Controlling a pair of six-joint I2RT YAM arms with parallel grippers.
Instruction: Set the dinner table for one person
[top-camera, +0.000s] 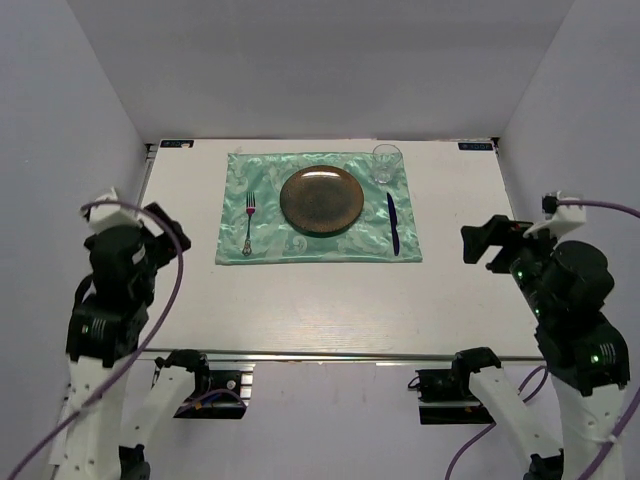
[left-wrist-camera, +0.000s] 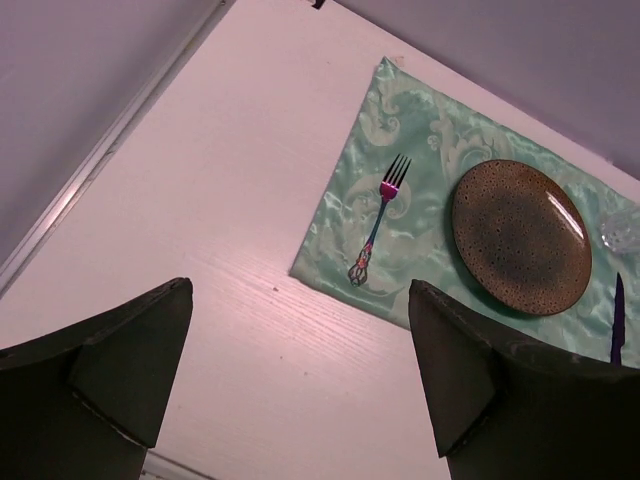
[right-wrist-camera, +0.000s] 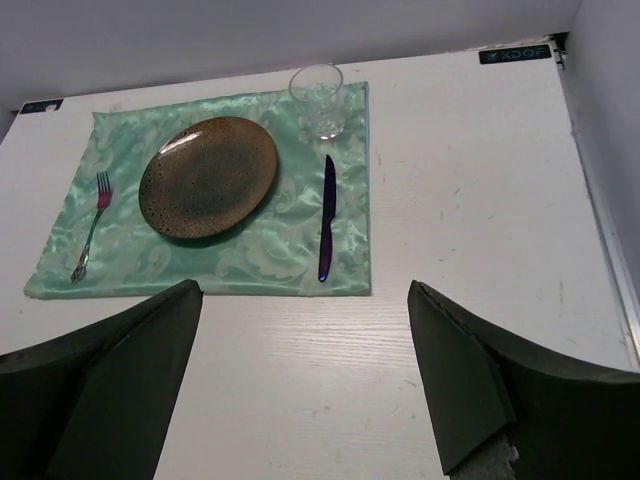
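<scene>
On the white dinner table (top-camera: 330, 300) lies a shiny green patterned cloth (top-camera: 270, 250). A brown speckled plate (top-camera: 321, 199) sits at its middle. To the plate's left lies a fork (top-camera: 249, 222) with a coloured handle, to its right a dark blue knife (top-camera: 393, 223), and a clear glass (top-camera: 387, 163) stands at the cloth's far right corner. My left gripper (left-wrist-camera: 300, 380) hangs open over the table's left edge, nothing between its fingers. At the right side my right gripper (right-wrist-camera: 305, 385) is open and holds nothing too.
Grey walls close in the table at the back and both sides. A metal rail (top-camera: 330, 356) runs along the front edge, with the arm bases below it. Bare white tabletop (right-wrist-camera: 470, 200) lies around the cloth.
</scene>
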